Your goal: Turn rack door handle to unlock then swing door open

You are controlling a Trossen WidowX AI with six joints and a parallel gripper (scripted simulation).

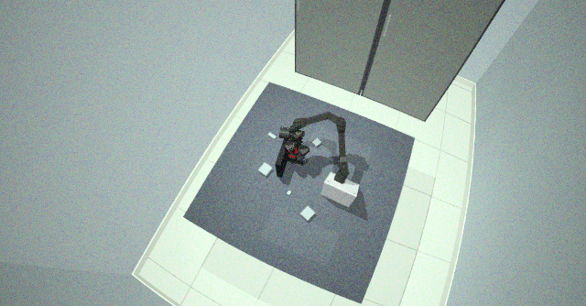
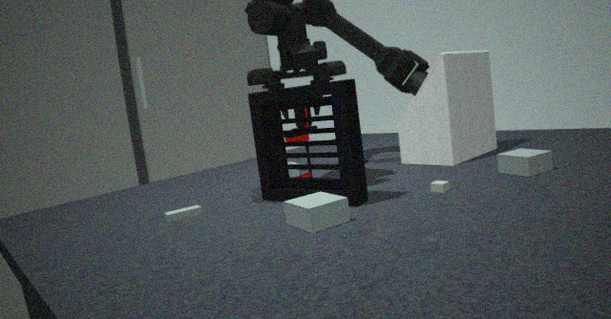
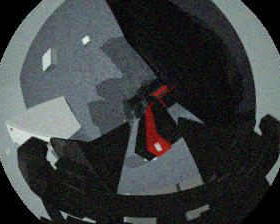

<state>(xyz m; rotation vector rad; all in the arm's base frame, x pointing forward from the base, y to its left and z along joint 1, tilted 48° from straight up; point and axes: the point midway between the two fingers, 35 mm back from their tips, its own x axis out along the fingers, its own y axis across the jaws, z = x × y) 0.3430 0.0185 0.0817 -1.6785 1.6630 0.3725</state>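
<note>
Pincer [image 1: 298, 155] [image 2: 301, 113] [image 3: 153, 123]: fingers partly apart | clamped on nothing | red piece [image 2: 297, 138] [image 3: 152, 132] near; contact unclear

No lettering, label, brand, number or sign can be read anywhere, whether on the black rack frame [image 1: 280, 164] [image 2: 349, 142] or on the white block behind it in the exterior view [image 2: 470, 106].

Showed near-black throughout as an arm [image 1: 341, 142] [image 2: 358, 37], mid-frame from above, with slim links and bulky, rounded joints. Carried a thin pale line on a blocky housing [image 2: 400, 69], right of centre in the exterior view.
</note>
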